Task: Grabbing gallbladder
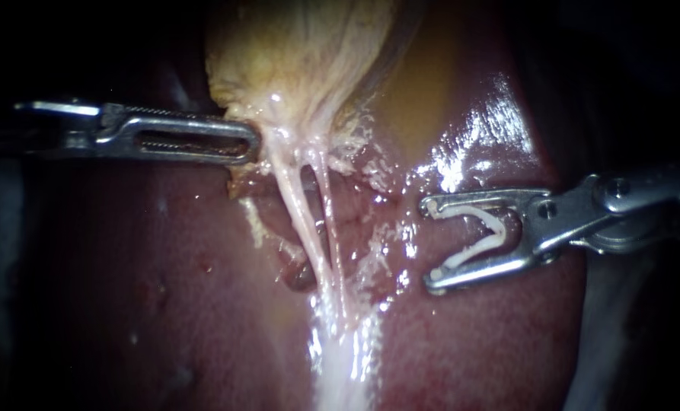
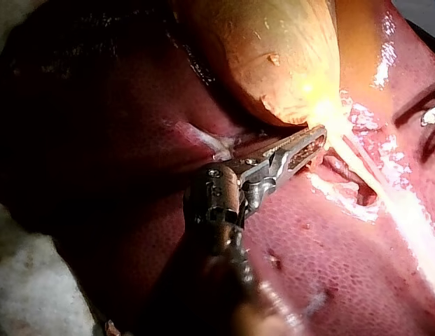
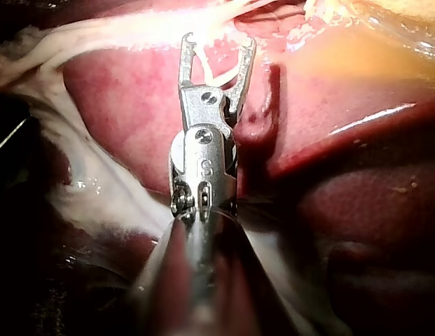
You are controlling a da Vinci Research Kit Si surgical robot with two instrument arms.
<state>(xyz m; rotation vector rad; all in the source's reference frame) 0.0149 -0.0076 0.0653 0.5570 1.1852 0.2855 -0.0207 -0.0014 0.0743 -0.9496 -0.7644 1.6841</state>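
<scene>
Seen through the endoscope, the gallbladder [image 1: 301, 53] sits at the top centre, pale yellow and wrinkled, narrowing towards the dark red liver [image 1: 164, 289] that fills the rest of the scene; from its lower end pale, stringy tissue [image 1: 300, 213] runs down across the liver's wet surface. My left instrument [image 1: 250, 141] lies level, its tip touching the lower left edge of the gallbladder; in the left wrist view the same tip [image 2: 321, 134] meets the gallbladder [image 2: 273, 56] just where it narrows, above the liver [image 2: 329, 238]; whether that pincer has tissue gripped, I cannot tell. My right instrument [image 1: 429, 245] is well apart from the gallbladder, over the liver to the right of the stringy tissue; its pincer stands wide and holds a white clip [image 1: 498, 228], bent in a V, one leg against each half. The right wrist view shows that instrument [image 3: 218, 40] pointing at the pale tissue, the clip [image 3: 217, 70] seated in it, the liver [image 3: 126, 112] beneath.
</scene>
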